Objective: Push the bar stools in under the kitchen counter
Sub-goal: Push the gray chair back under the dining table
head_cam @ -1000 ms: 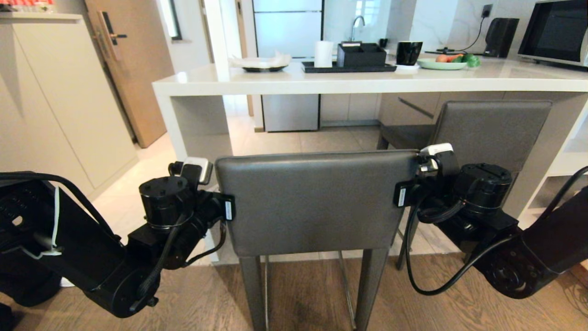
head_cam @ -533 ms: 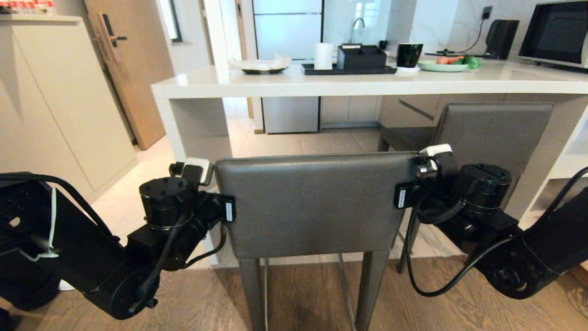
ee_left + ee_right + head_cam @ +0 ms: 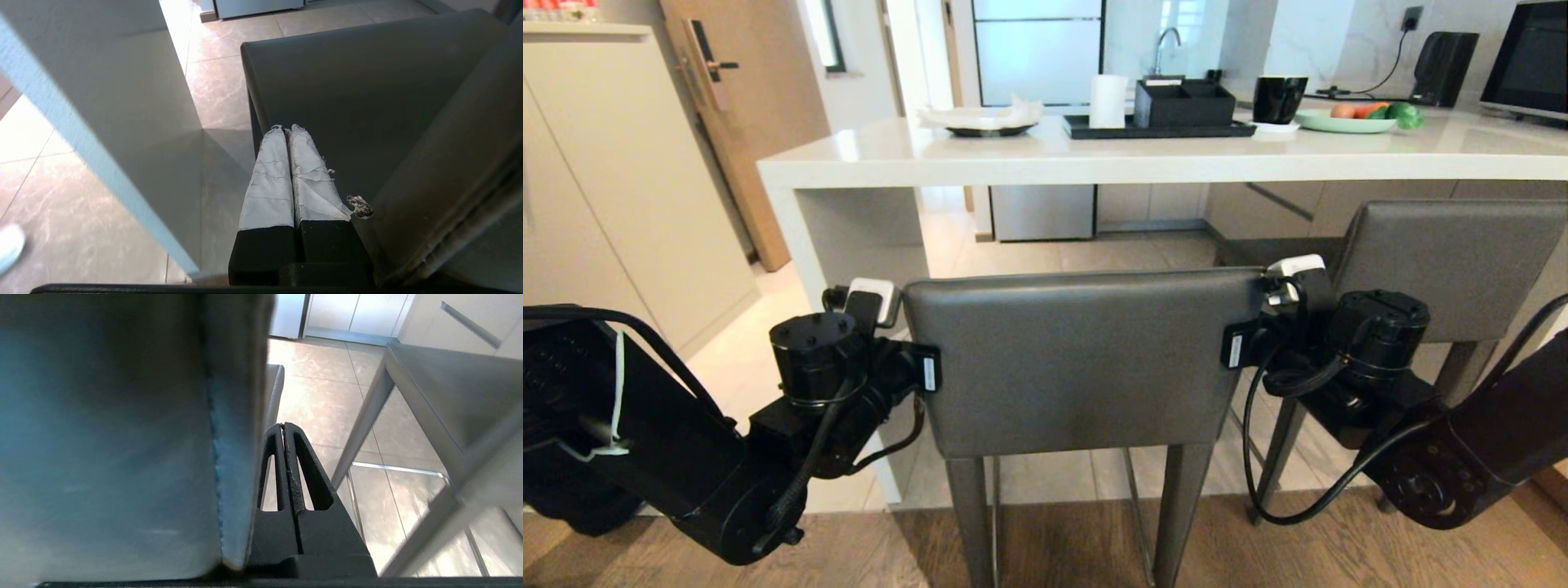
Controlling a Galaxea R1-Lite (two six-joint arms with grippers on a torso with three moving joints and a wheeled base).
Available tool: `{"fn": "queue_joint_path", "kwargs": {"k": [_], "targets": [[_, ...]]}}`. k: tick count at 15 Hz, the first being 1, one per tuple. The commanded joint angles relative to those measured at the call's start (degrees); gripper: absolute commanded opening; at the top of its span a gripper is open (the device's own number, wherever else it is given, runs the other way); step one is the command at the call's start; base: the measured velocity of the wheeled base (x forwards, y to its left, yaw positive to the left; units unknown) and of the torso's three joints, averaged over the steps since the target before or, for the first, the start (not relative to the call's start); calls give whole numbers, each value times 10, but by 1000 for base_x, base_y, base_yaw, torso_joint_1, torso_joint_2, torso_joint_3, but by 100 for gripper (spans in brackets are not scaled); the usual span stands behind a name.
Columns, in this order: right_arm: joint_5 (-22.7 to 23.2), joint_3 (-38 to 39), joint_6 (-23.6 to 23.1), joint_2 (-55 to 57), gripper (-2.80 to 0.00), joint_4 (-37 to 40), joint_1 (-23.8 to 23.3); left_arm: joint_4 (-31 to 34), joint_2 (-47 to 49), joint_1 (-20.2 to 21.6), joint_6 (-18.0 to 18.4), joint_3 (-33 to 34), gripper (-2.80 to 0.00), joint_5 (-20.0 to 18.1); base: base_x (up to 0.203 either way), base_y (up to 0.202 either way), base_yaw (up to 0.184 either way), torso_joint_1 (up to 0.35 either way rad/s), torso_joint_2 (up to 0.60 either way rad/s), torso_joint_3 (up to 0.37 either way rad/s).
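- Here, taking the near stool (image 3: 1086,359) as the landmark: only its backrest and upper legs show in the head view, the seat hidden behind the backrest and the feet cut off below.
- Left of the stool, the left gripper (image 3: 288,128) lies along the backrest's left edge, its taped fingers (image 3: 269,179) pressed together and empty; the left arm reaches in from the lower left corner.
- Beyond the stool, the kitchen counter (image 3: 1029,155) stands with its white top above the backrest and its right end cut off.
- Right of the stool, the right gripper (image 3: 283,425) is closed on nothing, flat beside the backrest's right edge, arm bent in from the lower right.
- Farther right, a second stool (image 3: 1454,261) sits partly under the counter, half hidden behind the right arm.
- Count: two stools, two grippers.
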Motion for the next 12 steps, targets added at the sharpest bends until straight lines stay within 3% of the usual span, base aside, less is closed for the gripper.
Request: {"fn": "queue_joint_path", "kwargs": {"k": [1, 12], "targets": [[0, 0, -1, 0, -280, -4, 1, -4, 0, 0, 1, -1, -280, 1, 192, 0, 3, 2, 2, 3], [-7, 21, -1, -8, -280, -8, 9, -4, -1, -1, 0, -1, -280, 1, 187, 0, 0, 4, 2, 3]]}}
